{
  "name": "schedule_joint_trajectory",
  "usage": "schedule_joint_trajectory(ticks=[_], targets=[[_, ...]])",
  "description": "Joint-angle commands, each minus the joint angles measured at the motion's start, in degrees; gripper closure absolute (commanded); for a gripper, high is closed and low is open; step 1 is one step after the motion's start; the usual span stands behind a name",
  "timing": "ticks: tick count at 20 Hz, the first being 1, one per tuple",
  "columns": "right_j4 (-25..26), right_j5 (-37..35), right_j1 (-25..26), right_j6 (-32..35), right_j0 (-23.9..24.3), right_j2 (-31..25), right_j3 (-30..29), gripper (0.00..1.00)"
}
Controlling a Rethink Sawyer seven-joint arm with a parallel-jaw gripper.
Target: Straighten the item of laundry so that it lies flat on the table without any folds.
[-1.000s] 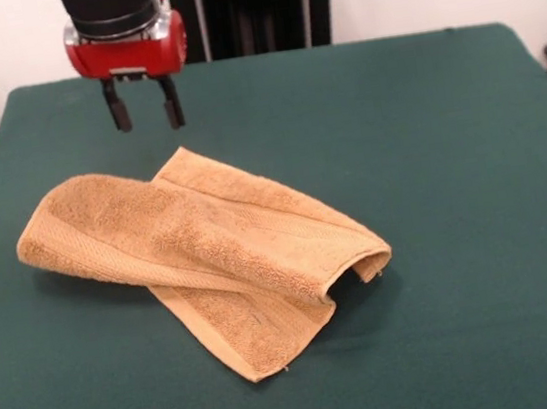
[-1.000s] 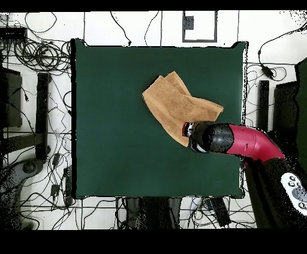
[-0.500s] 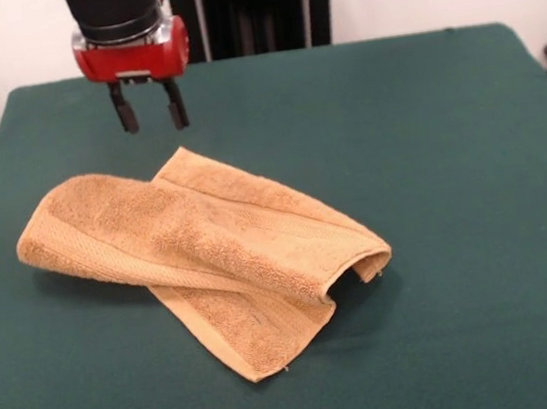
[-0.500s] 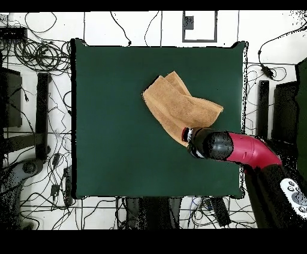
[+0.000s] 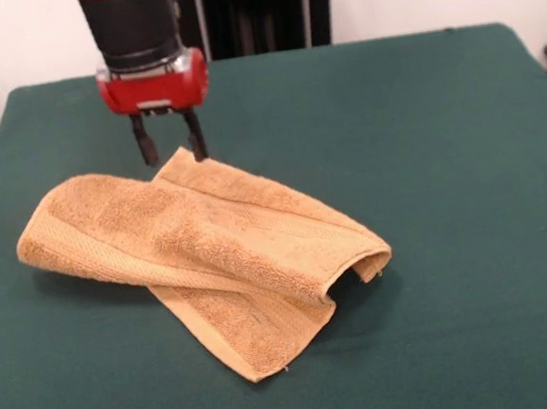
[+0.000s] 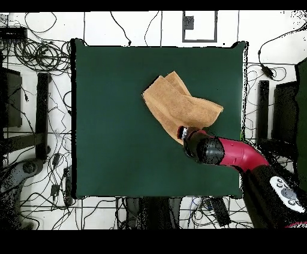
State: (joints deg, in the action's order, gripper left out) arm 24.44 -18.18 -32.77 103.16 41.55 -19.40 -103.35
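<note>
Lying folded over itself on the green surface (image 5: 447,141), the towel (image 5: 210,258) sits a little toward nine o'clock of the surface's middle in the front view; nearest the camera, at about six o'clock of the cloth, one corner of the under layer pokes out flat; above it the upper layer runs as a long band from nine o'clock round to four o'clock, where it doubles back in a raised loop with a dark gap beneath; at the far side, about twelve o'clock, another corner points toward the gripper (image 5: 171,149); the gripper hangs just over that far corner with its two dark fingers (image 5: 146,148) parted and nothing between them, the tips close to the cloth's edge, though whether they touch it I cannot tell; in the overhead view the arm's head covers the same corner of the towel (image 6: 177,102).

The cloth looks soft, light and limp; it should drape and drag rather than hold shape, and the terry pile ought to catch on the felt-like cover, so a pull may bunch it; nothing fragile here. The best hold, I judge, is a single-layer corner such as the far one under the fingers, pinched thinly, then lifted and drawn outward to peel the fold open.
</note>
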Motion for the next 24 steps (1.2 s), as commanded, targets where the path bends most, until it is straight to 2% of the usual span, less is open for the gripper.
schedule_joint_trajectory(ticks=[1, 7, 12, 20, 24], targets=[[2.0, 5.7, 7.7, 5.3, -1.6, -0.7, -3.4, 0.00], [2.5, 10.3, 11.4, 4.9, -0.8, -1.5, -2.7, 0.00], [2.3, 10.2, 9.7, 5.0, -2.1, 0.0, -3.5, 0.00], [1.4, 7.1, 8.9, 2.9, -0.7, -3.0, -4.2, 0.00], [0.7, 8.3, 8.9, 4.5, -1.8, -3.5, -5.1, 0.00]])
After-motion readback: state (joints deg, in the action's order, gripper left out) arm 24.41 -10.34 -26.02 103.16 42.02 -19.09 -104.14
